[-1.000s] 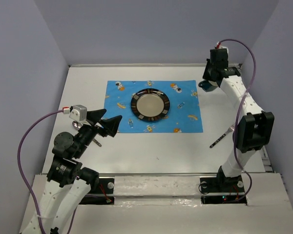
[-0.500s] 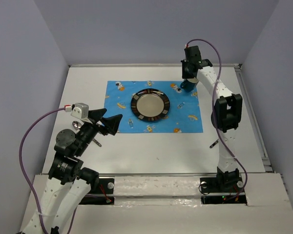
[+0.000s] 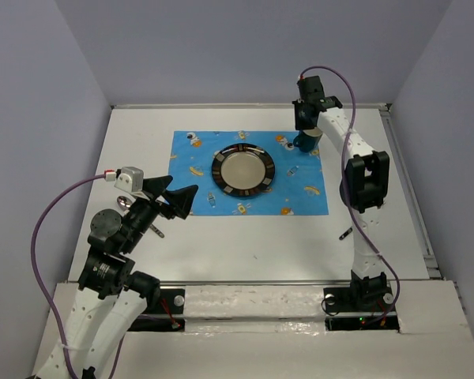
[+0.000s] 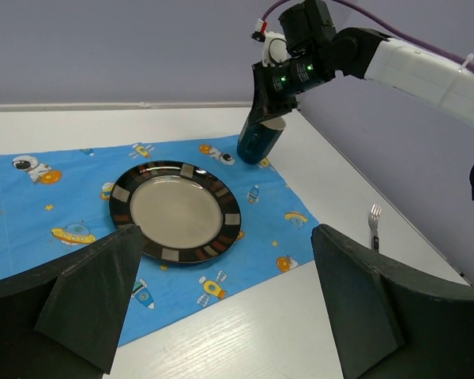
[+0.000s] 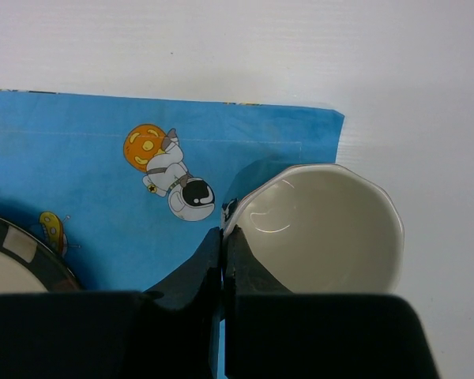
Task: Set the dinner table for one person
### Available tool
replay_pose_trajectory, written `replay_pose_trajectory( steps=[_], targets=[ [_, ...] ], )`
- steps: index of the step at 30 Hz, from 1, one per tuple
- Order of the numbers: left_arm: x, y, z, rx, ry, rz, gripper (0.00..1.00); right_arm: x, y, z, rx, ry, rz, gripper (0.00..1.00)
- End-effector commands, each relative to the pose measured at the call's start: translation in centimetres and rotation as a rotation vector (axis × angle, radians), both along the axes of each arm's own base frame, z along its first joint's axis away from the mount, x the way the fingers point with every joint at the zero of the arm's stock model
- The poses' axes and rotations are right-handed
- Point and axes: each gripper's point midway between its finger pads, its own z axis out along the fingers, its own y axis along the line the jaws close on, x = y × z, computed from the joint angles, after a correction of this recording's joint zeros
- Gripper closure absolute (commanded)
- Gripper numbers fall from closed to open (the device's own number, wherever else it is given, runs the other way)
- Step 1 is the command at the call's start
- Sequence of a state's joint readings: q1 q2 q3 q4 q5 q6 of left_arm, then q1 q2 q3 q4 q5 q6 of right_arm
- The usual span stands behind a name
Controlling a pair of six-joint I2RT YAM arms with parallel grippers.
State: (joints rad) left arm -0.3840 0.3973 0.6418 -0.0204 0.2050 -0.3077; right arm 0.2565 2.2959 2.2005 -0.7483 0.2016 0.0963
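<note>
Overhead: white desk (image 3: 245, 237) between grey walls, carrying a blue space-print placemat (image 3: 197, 150) and a striped plate (image 3: 243, 169). Right tool (image 3: 306, 133), clenched on a dark teal cup (image 3: 306, 144), now over the mat's far right corner instead of beyond its right edge a second ago. Left tool (image 3: 172, 199) spread wide, empty, near a spoon (image 3: 125, 204); fork (image 3: 346, 231) off-mat on the right.

Left wrist: cup tilted, base at or just above the cloth, cannot tell which.

Right wrist: fingers (image 5: 189, 276) pinching the cup's rim. Likely leaves release, then cutlery.
</note>
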Motion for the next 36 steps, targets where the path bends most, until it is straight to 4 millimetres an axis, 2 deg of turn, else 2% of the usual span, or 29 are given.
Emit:
replay_pose_trajectory(
  steps=[1,6,11,12,14,15,20,21,24,25,26,27,28,29,30,31,32,33,35,36],
  targets=[
    [0.2,0.3,1.6,-0.004,-0.054,0.014,0.01,2.3,0.1,5.4,0.009,-0.16,0.003,1.0],
    [0.3,0.3,1.5,-0.003,-0.051,0.016,0.01,2.8,0.3,5.2,0.009,-0.164,0.006,1.0],
    [0.3,0.3,1.5,-0.003,-0.049,0.014,0.01,3.0,0.3,3.8,0.004,-0.141,0.003,1.0],
    [0.3,0.3,1.5,-0.003,-0.051,0.014,0.01,3.0,0.2,3.6,0.002,-0.139,-0.001,0.91],
    [0.3,0.3,1.5,-0.003,-0.051,0.014,0.01,3.0,0.2,3.7,-0.001,-0.141,-0.004,0.8],
    [0.2,0.2,1.6,-0.004,-0.054,0.011,0.01,3.0,0.1,3.8,-0.001,-0.143,-0.006,0.68],
    [0.2,0.3,1.5,-0.004,-0.052,0.013,0.01,3.0,0.1,5.1,0.008,-0.167,-0.013,0.55],
    [0.2,0.3,1.6,-0.006,-0.053,0.012,0.01,3.0,0.1,5.7,0.011,-0.178,-0.016,0.47],
    [0.2,0.3,1.6,-0.004,-0.054,0.013,0.01,2.5,-0.1,7.4,0.015,-0.201,-0.022,0.37],
    [0.2,0.3,1.6,-0.007,-0.056,0.013,0.01,2.4,-0.3,8.1,0.015,-0.212,-0.026,0.3],
    [0.1,0.3,1.7,-0.007,-0.059,0.01,0.01,2.0,-0.5,10.0,0.019,-0.243,-0.033,0.27],
    [0.0,0.3,1.8,-0.01,-0.061,0.009,0.01,1.5,-0.9,10.6,0.016,-0.248,-0.057,0.21],
    [-0.1,0.3,1.9,-0.012,-0.065,0.009,0.01,1.0,-1.3,11.3,0.016,-0.255,-0.073,0.21],
    [-0.2,0.4,2.0,-0.013,-0.069,0.009,0.01,-0.2,-1.7,13.8,0.029,-0.295,-0.093,0.19],
    [-0.4,0.4,2.2,-0.017,-0.078,0.008,0.01,-1.0,-2.4,14.5,0.039,-0.306,-0.142,0.19],
    [-0.6,0.5,2.4,-0.019,-0.084,0.008,0.01,-2.4,-3.1,12.7,0.026,-0.258,-0.175,0.19],
    [-0.7,0.5,2.5,-0.021,-0.09,0.008,0.01,-4.4,-3.9,14.8,0.044,-0.291,-0.218,0.2],
    [-1.0,0.4,2.7,-0.024,-0.099,0.002,0.01,-6.2,-5.6,10.9,0.023,-0.222,-0.299,0.22],
    [-1.4,0.3,3.0,-0.03,-0.11,-0.007,0.01,-9.1,-7.8,9.0,0.037,-0.199,-0.386,0.24],
    [-2.0,0.2,3.3,-0.036,-0.124,-0.022,0.01,-11.0,-8.4,10.6,0.138,-0.255,-0.441,0.26]
  ],
)
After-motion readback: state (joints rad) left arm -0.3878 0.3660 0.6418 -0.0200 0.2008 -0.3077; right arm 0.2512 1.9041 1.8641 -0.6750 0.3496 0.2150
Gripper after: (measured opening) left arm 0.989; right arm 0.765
